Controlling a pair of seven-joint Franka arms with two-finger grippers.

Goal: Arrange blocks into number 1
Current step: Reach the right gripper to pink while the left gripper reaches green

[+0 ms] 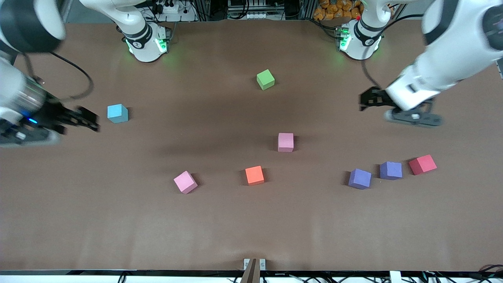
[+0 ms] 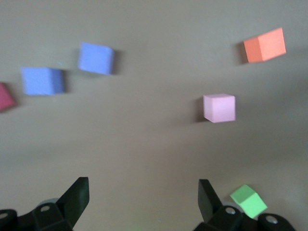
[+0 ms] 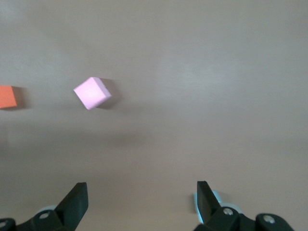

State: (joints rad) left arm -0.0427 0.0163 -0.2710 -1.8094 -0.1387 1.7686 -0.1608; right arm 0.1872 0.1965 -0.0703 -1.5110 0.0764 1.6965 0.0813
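Observation:
The green block (image 1: 265,79) lies farthest from the front camera, mid-table. The light blue block (image 1: 117,113) sits toward the right arm's end. One pink block (image 1: 285,142) is near the centre, and a second pink block (image 1: 185,182) lies nearer the camera. Two purple blocks (image 1: 359,179) (image 1: 391,170) sit side by side toward the left arm's end. My left gripper (image 1: 363,101) (image 2: 143,192) hangs open and empty over bare table above the purple pair. My right gripper (image 1: 89,120) (image 3: 142,195) hangs open and empty over the table beside the light blue block (image 3: 214,197).
An orange cube (image 1: 254,175) lies between the nearer pink block and the purple ones. A red cube (image 1: 422,164) sits beside the purple pair at the left arm's end. Brown paper covers the table (image 1: 251,228).

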